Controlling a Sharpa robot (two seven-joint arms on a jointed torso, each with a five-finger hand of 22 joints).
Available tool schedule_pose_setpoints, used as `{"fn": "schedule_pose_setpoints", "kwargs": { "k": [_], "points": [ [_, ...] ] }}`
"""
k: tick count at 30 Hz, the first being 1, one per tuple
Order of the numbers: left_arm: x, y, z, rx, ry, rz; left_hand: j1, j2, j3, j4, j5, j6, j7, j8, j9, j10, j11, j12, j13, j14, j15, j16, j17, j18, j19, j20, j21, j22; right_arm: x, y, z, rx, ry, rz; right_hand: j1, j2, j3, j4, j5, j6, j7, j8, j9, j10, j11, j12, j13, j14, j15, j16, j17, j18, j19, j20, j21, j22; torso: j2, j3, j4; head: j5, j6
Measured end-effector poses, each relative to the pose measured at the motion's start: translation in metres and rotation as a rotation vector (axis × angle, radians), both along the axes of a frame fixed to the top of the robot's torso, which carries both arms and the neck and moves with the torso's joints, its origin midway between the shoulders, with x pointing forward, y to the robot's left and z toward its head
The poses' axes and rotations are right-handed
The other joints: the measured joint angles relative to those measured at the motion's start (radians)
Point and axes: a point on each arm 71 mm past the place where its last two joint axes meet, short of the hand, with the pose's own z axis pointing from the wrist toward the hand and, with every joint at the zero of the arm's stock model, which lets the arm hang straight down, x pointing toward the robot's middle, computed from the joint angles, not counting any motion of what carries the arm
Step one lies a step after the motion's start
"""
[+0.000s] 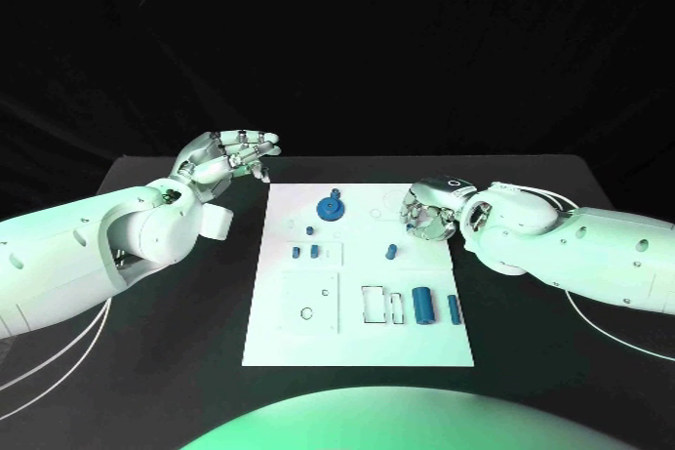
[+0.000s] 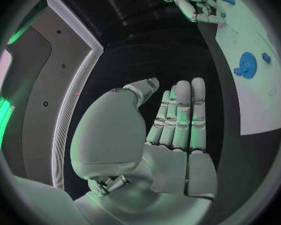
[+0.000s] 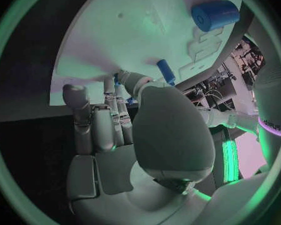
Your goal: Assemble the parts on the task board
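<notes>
The left hand point(image 1: 232, 155) hovers above the black table point(image 1: 169, 372) just off the far left corner of the task board point(image 1: 359, 347). Its fingers are loosely extended side by side, holding nothing and touching nothing.

On the task board, going from its left edge, a small ring-shaped recess point(image 1: 308, 313) shows in the near left panel, and a few small blue pegs point(image 1: 305, 251) lie near the middle. Farther back stands the round blue gear point(image 1: 331, 210). Near the board's near right edge a blue cylinder point(image 1: 422, 305) and a slimmer blue bar point(image 1: 455, 308) lie side by side, just beside a pair of outlined slots point(image 1: 381, 305). A single small blue part point(image 1: 391, 250) lies between them and the far right corner.

The right hand point(image 1: 429, 211) is over the board's far right corner, fingers curled downward toward the surface. The right wrist view shows fingertips point(image 3: 118, 78) meeting the white plate with a trace of blue at them, but whether a part is truly pinched there I cannot tell.

The step in hand looks like a pick at that corner, early in the task, since most parts lie loose. To do it well, the right hand should close slowly and square on the part, confirm the pinch before lifting, and rise straight up so the piece does not skid across the smooth plate. The left hand is best kept off the board, ready to steady its edge if it shifts.
</notes>
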Motion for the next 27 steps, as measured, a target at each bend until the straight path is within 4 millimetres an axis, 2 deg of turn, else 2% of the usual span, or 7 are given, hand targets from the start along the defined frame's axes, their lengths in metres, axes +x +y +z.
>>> {"fn": "schedule_pose_setpoints", "kwargs": {
  "k": [4,6,7,12,13,27],
  "points": [
    [0.0,0.0,0.0,0.0,0.0,0.0,0.0,0.0,-0.003,-0.003,0.0,0.0,0.0,0.0,0.001,0.0,0.0,0.0,0.0,0.0,0.0,0.0,-0.001,0.0,0.003,-0.003,0.0,-0.001,-0.0008,0.001,-0.0006,-0.002,-0.006,-0.002,-0.006,0.006,0.01,-0.009,0.0,0.015,-0.008,0.01,0.007,0.01,-0.006,0.004,-0.001,-0.001,-0.001,0.014,0.009,0.0,0.004,-0.004,0.021,0.022,-0.001,0.0001,0.0,0.0,-0.001],
    [-0.0001,0.0,0.0,-0.001,0.001,0.0,0.0,0.0,-0.003,-0.003,0.0,0.0,0.0,0.0,0.001,0.0,0.0,0.0,0.0,0.0,0.0,0.0,-0.001,0.0,0.003,-0.003,-0.004,-0.001,-0.0015,0.0017,-0.0008,-0.003,-0.009,-0.003,-0.014,0.016,0.031,-0.022,-0.002,0.035,-0.013,0.023,0.017,0.025,-0.011,0.008,0.0,-0.001,-0.013,0.023,0.019,0.0,0.015,-0.007,0.047,0.049,-0.001,0.0,0.0,0.0,-0.001],
    [-0.0001,0.0,0.0,-0.001,0.001,0.0,0.0,0.0,-0.003,-0.003,0.0,0.0,0.0,0.0,0.001,0.0,0.0,0.0,0.0,0.0,0.0,0.0,-0.001,0.0,0.003,-0.003,-0.004,-0.001,-0.0019,0.0021,-0.001,-0.004,-0.012,-0.003,-0.016,0.024,0.046,-0.036,-0.006,0.043,-0.016,0.034,0.028,0.029,-0.007,0.009,0.002,0.0,-0.017,0.028,0.022,0.0,0.02,-0.009,0.063,0.068,-0.001,-0.0001,0.0,0.0,-0.001],
    [-0.0002,-0.0001,0.0,-0.001,0.001,0.0,0.004,0.004,-0.003,-0.003,0.0,0.0,0.0,0.0,0.001,0.0,0.0,0.0,0.0,0.0,0.0,0.0,-0.001,0.0,0.003,-0.003,-0.004,-0.003,-0.0042,0.004,-0.0017,-0.009,-0.029,-0.005,-0.028,0.04,0.085,-0.08,-0.011,0.044,-0.016,0.05,0.057,0.036,0.0,0.009,0.018,0.0,-0.017,0.035,0.027,0.0,0.02,-0.009,0.1,0.109,-0.001,-0.0005,0.0,0.0,-0.002],
    [-0.0002,-0.0002,0.0001,-0.001,0.001,0.0,0.004,0.004,-0.003,-0.003,0.0,0.0,0.0,0.0,0.001,0.0,0.0,0.0,0.0,0.0,0.0,0.0,-0.001,0.0,0.003,-0.003,-0.004,-0.003,-0.0046,0.0042,-0.0019,-0.01,-0.032,-0.006,-0.033,0.044,0.089,-0.087,-0.011,0.044,-0.016,0.054,0.061,0.038,0.002,0.009,0.018,0.0,-0.017,0.035,0.027,-0.011,0.02,-0.009,0.104,0.115,-0.001,-0.0006,0.0,-0.001,-0.003],
    [-0.0005,-0.0005,0.0001,-0.002,0.002,-0.001,0.004,0.004,-0.005,-0.005,0.0,0.0,0.0,0.0,0.002,0.0,0.0,0.004,0.001,0.0,0.0,0.0,-0.002,0.0,0.003,-0.003,-0.004,-0.004,-0.0098,0.0049,-0.0025,-0.015,-0.064,-0.015,-0.049,0.061,0.096,-0.097,-0.007,0.044,-0.016,0.064,0.084,0.043,0.007,-0.005,0.032,-0.004,-0.021,0.039,0.025,-0.015,0.02,-0.009,0.127,0.146,-0.001,-0.0003,-0.0006,0.001,-0.003]
  ]
}}
